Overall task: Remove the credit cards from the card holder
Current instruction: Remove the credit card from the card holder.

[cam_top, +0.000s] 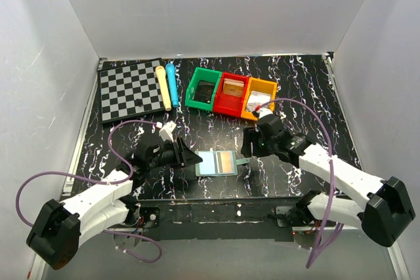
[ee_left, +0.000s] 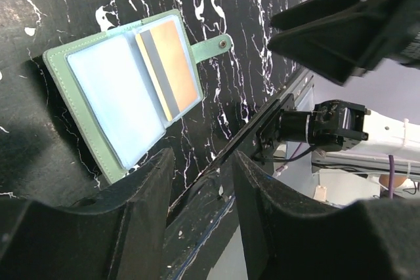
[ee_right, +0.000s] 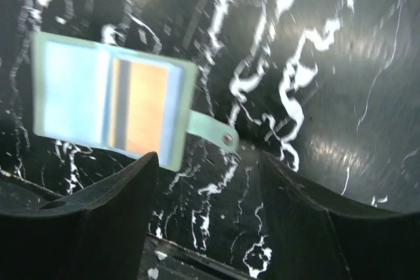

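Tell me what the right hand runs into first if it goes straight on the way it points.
Most likely the teal tab of the card holder, lying almost centred ahead of the open right hand; depth is unclear, so it may touch the table beside it instead.

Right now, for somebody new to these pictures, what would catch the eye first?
The pale blue card holder lies open in the middle of the dark marbled table, a tan-orange card showing in its tab-side panel. The left gripper and the right gripper stand open on either side of it, holding nothing. A green bin, a red bin and an orange bin stand behind.
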You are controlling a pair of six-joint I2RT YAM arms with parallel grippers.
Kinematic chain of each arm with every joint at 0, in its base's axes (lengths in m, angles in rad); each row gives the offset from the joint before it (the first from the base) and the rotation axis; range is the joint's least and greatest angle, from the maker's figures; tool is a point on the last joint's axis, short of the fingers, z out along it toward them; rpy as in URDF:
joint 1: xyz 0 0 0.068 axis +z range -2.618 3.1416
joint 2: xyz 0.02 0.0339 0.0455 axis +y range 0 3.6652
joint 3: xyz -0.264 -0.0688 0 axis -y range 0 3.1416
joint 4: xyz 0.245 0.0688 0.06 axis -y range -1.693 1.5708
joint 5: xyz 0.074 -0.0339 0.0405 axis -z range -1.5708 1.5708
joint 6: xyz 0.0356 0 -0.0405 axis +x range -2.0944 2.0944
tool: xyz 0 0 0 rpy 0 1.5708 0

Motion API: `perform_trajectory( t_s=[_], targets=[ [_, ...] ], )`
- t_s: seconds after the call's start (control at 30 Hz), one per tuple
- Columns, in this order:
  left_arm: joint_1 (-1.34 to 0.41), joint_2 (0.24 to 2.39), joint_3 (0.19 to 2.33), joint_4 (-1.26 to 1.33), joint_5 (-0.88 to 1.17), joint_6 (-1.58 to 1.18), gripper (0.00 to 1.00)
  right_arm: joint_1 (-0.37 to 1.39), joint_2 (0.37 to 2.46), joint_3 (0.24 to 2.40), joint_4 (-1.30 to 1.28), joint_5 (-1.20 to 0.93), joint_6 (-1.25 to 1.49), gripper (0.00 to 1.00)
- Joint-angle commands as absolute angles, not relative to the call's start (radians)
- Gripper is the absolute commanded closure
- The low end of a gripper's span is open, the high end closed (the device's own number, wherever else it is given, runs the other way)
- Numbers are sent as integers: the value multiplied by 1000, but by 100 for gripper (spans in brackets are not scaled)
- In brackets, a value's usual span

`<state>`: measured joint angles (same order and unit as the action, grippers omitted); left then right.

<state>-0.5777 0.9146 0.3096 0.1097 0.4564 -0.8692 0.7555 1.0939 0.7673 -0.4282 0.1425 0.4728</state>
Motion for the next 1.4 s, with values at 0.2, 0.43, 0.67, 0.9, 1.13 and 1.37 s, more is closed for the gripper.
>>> perform_trajectory(
  t_s=[0.2, 0.43, 0.67, 0.9, 1.13, 1.37],
  targets=[
    [-598, 937, 341, 163, 483, -882, 60, 632, 1173, 646, -284, -120, 597, 38],
    [-626, 974, 353, 176, 469, -885, 60, 618, 1253, 657, -278, -137, 591, 46],
    [-626, 991, 359, 183, 465, -887, 60, 595, 1258, 655, -307, -106, 574, 45],
    [-632, 1000, 357, 190, 466, -885, 60, 589, 1295, 661, -311, -112, 569, 44],
    [-646, 1029, 377, 186, 472, -868, 60, 589, 1342, 686, -310, -144, 557, 58],
    [-667, 1057, 411, 115, 431, -833, 53, 589, 1338, 687, -299, -172, 557, 78]
  ],
)
